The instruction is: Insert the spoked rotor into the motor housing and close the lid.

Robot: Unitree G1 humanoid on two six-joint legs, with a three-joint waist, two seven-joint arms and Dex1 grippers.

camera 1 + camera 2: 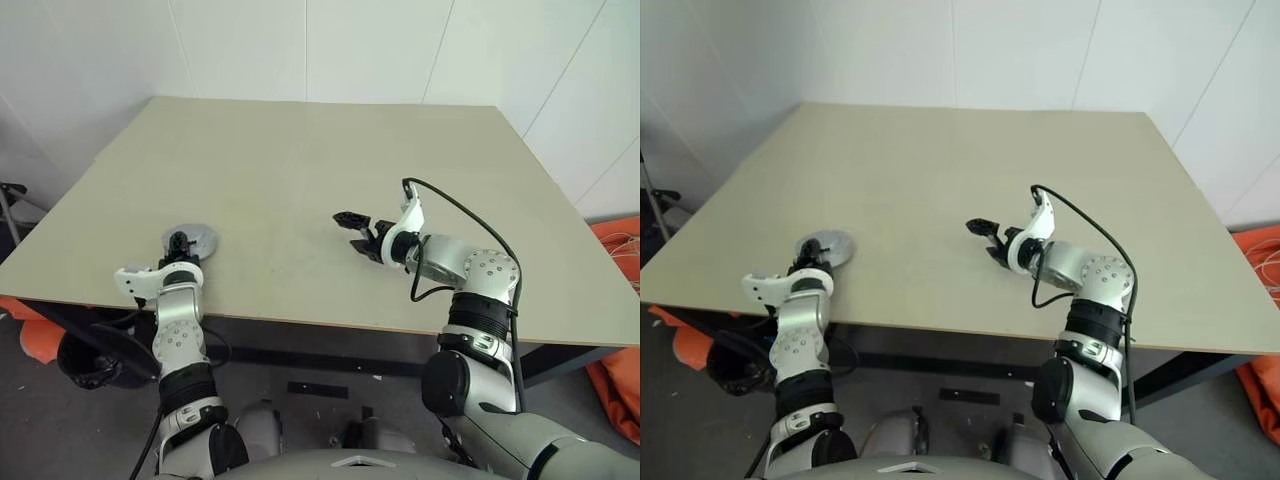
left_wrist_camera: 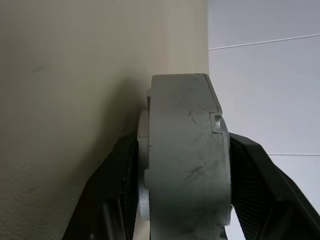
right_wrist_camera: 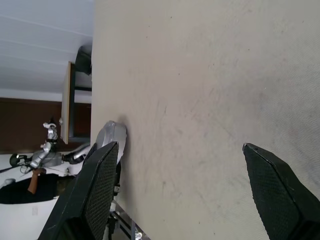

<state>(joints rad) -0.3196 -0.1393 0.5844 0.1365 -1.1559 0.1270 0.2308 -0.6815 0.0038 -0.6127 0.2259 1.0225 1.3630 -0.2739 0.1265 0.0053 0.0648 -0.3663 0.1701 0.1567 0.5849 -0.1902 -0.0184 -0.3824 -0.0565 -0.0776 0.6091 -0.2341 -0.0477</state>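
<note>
Grey metal sits clamped edge-on in the left jaws (image 2: 185, 210): the housing (image 1: 190, 240), closed up, near the tabletop's (image 1: 300, 170) left front edge. The right jaws (image 1: 352, 232) hang wide and empty mid-table, well apart. No rotor is visible.

A beige table (image 1: 970, 190) fills the middle of the frame. At lower left, the left gripper (image 1: 810, 257) clamps a round grey housing (image 1: 830, 245) near the table's front edge — well apart from the right gripper (image 1: 989, 238), centre frame, fingers spread over bare tabletop.
</note>
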